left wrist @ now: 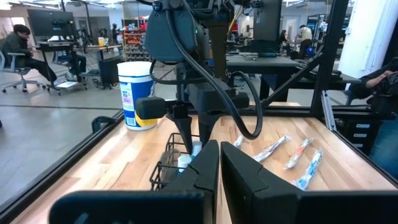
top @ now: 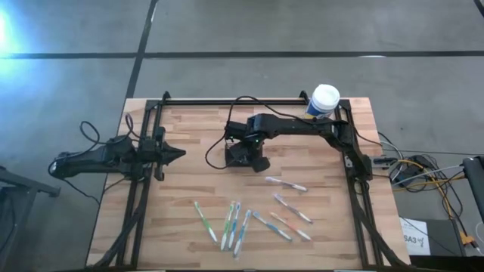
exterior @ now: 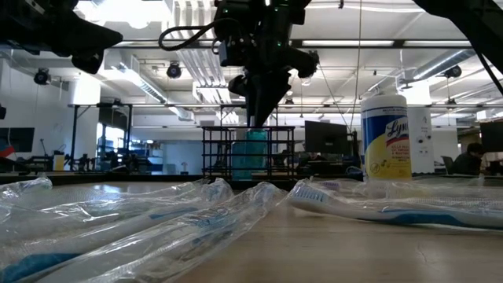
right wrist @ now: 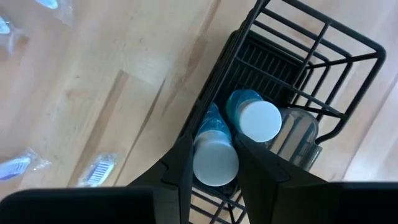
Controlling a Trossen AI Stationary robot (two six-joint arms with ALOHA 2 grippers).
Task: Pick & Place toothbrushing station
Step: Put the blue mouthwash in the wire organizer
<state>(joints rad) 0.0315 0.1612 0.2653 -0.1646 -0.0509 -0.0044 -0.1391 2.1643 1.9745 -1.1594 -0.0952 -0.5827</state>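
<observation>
The toothbrushing station, a black wire-mesh caddy (right wrist: 323, 37), stands on its base on the wooden table near the middle (top: 236, 159); it also shows in the low view (exterior: 212, 153). It holds two blue bottles with white caps (right wrist: 258, 121) and a clear cup (right wrist: 301, 134). My right gripper (right wrist: 214, 146) is right above it, pointing down into it, partly open, with one white cap (right wrist: 214, 165) between its fingers. My left gripper (top: 180, 153) hangs shut and empty over the table's left part, pointing at the caddy. My right gripper comes from above, pointing down, and its fingers (right wrist: 186, 162) stand on either side of the nearer bottle's white cap, at about the height of the caddy's top rim (exterior: 250, 126). I cannot tell whether they touch the cap or the wire.
A yellow wipes canister with a white lid (top: 324, 100) stands at the far right corner. Several wrapped toothbrushes (top: 234, 223) lie scattered over the near half of the table, some right of the middle (top: 287, 183). A black frame (top: 355, 166) borders the table.
</observation>
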